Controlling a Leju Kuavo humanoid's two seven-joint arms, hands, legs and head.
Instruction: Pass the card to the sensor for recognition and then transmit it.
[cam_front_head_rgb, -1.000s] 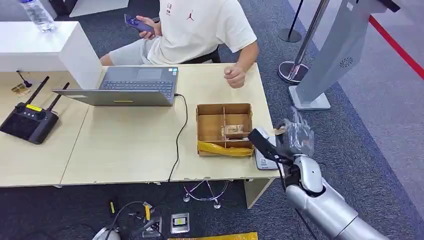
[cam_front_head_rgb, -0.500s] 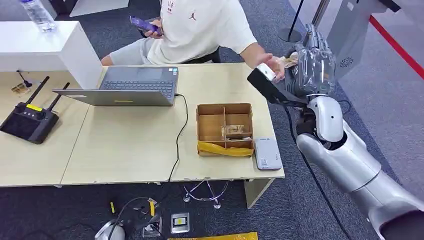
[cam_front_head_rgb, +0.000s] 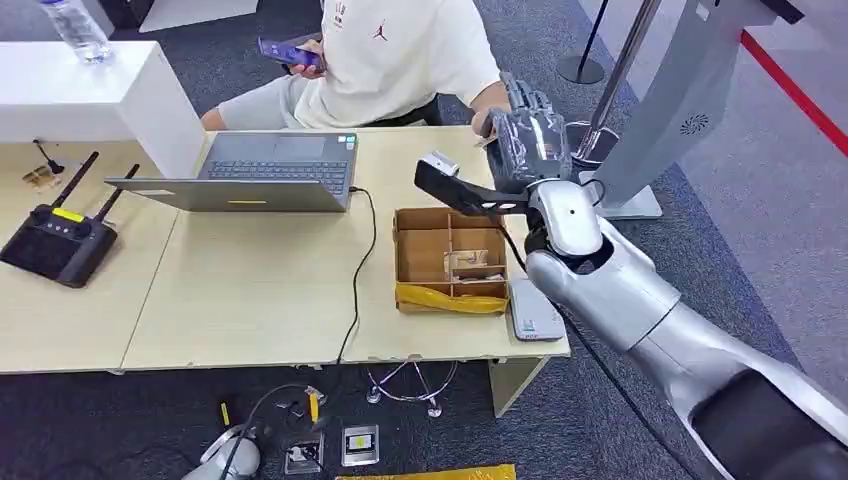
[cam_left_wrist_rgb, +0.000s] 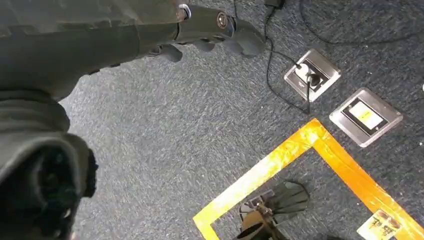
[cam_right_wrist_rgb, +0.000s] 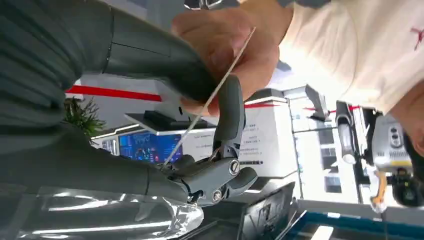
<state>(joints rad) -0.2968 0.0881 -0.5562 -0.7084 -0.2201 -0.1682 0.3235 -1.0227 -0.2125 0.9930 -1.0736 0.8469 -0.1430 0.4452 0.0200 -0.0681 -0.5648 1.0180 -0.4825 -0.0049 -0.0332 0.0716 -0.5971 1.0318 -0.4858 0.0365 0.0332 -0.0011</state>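
My right hand (cam_front_head_rgb: 525, 145) is raised over the table's far right corner, next to the seated person's hand (cam_front_head_rgb: 487, 122). In the right wrist view the thin card (cam_right_wrist_rgb: 192, 122) shows edge-on, pinched between my thumb and a dark finger (cam_right_wrist_rgb: 231, 107). The person's hand (cam_right_wrist_rgb: 225, 40) grips its other end. The white card sensor (cam_front_head_rgb: 533, 312) lies flat on the table's near right corner, beside the cardboard box. My left hand (cam_left_wrist_rgb: 210, 27) hangs over the carpet with nothing in it, its fingers stretched out.
A compartmented cardboard box (cam_front_head_rgb: 448, 215) stands left of the sensor. An open laptop (cam_front_head_rgb: 270, 170), its black cable (cam_front_head_rgb: 358, 270) and a black remote controller lie further left. A grey kiosk (cam_front_head_rgb: 660, 110) and a stanchion stand right of the table.
My right hand rose from above the sensor to the table's far right, then moved left toward the person. The person's hand now grips the card.
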